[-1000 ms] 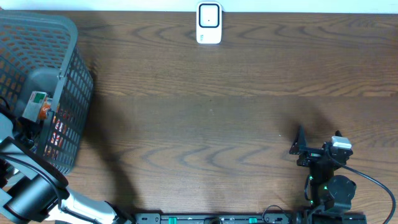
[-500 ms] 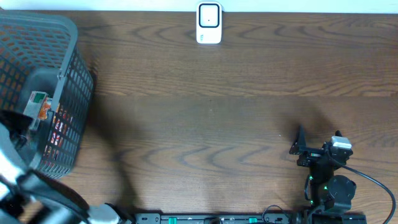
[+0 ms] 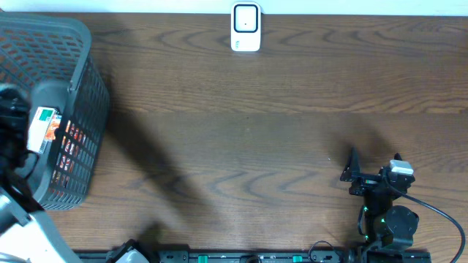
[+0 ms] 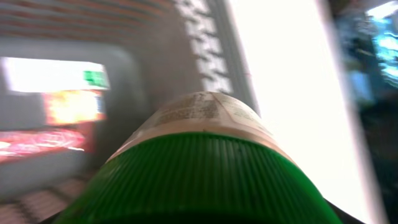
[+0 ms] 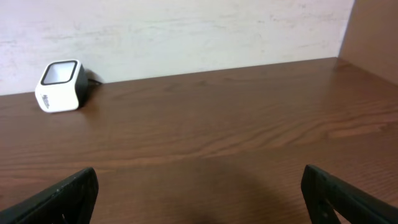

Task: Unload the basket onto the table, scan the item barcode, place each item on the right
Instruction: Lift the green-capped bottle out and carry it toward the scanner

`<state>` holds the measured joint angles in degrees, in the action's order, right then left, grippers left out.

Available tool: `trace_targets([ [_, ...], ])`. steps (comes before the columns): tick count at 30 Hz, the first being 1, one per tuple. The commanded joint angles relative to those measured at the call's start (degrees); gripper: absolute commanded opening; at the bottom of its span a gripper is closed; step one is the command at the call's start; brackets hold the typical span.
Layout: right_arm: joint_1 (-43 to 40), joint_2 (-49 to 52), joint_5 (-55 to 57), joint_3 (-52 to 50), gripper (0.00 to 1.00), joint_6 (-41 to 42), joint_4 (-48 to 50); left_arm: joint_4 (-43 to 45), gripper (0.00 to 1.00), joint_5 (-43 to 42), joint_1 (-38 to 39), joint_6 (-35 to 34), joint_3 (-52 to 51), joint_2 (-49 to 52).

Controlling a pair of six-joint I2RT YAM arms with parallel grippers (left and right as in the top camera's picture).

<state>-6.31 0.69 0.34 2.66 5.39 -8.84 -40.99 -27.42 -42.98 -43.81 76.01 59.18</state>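
Over the basket (image 3: 82,88) at the table's (image 3: 241,139) left edge, the left gripper (image 3: 11,123), jaws partway apart, apparently clamps a green-capped jar (image 4: 199,168), bound for the far-edge scanner (image 3: 246,28); the right gripper (image 5: 198,180) waits wide, empty.

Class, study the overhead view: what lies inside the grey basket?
A white pack printed green and orange and red packaging beside it show inside the grey basket. The left arm covers part of it, hiding anything beneath.

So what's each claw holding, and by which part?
Left claw seems to hold the green-lidded jar near its lid end, contact hidden; right claw holds nothing.
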Motion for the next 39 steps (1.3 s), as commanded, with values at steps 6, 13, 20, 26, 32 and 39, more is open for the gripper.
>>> trace_targets([
  [6,-0.4,-0.3,-0.4,-0.3,0.99,-0.8,0.0,1.2,0.72,-4.8,19.9,-3.8,0.7,-1.2],
  [13,-0.4,-0.3,-0.4,-0.3,0.99,-0.8,0.0,1.2,0.72,7.5,41.5,1.8,-0.8,6.5],
  [20,-0.4,-0.3,-0.4,-0.3,0.99,-0.8,0.0,0.5,0.73,24.6,60.9,6.4,-0.8,21.4],
  [26,-0.4,-0.3,-0.4,-0.3,0.99,-0.8,0.0,5.1,0.72,30.1,71.6,11.3,-0.8,36.4],
  [32,-0.4,-0.3,-0.4,-0.3,0.99,-0.8,0.0,9.9,0.72,30.2,76.7,15.7,-0.8,48.4],
  [39,-0.4,-0.3,-0.4,-0.3,0.99,-0.8,0.0,10.3,0.73,34.2,78.4,15.8,-0.8,54.1],
])
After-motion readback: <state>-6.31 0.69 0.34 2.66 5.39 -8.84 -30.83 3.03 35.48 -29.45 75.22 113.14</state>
